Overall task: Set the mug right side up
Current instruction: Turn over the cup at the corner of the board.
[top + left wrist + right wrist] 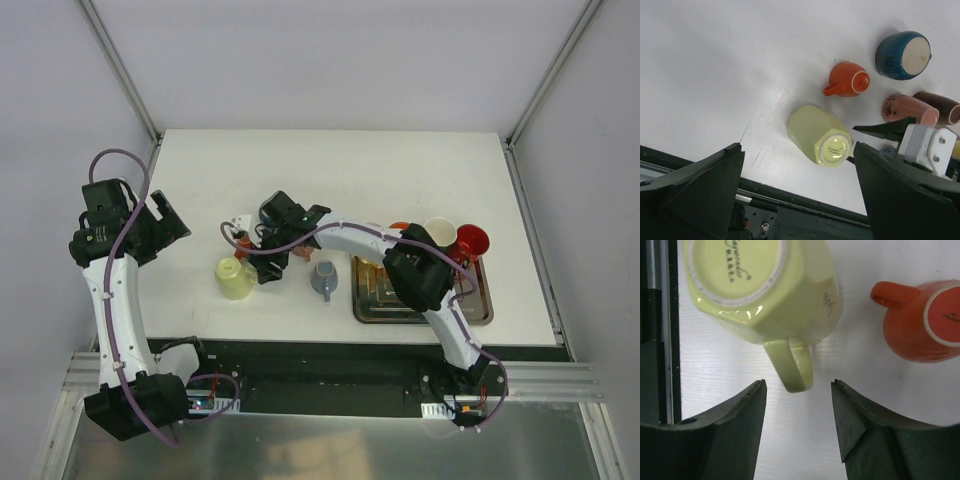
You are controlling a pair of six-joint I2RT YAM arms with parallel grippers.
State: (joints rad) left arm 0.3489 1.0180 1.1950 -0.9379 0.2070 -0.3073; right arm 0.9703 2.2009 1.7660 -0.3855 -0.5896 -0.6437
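A yellow-green mug [236, 278] stands upside down on the white table, base up; it also shows in the left wrist view [820, 135] and the right wrist view [760, 285]. Its handle [790, 365] points toward my right gripper [798, 390], which is partly open and closing, with the handle's end just in front of the gap between its fingertips and not touching. In the top view the right gripper [265, 268] sits just right of the mug. My left gripper [168, 225] is open and empty, raised to the left of the mug, and looks down on it [797, 150].
An orange mug [850, 82] stands upside down just behind the yellow-green one. A blue mug [902, 55], a pink mug [907, 110] and a brown mug [940, 106] lie nearby. A metal tray [480, 310] with a cream mug [440, 232] and a red cup [472, 240] lies right.
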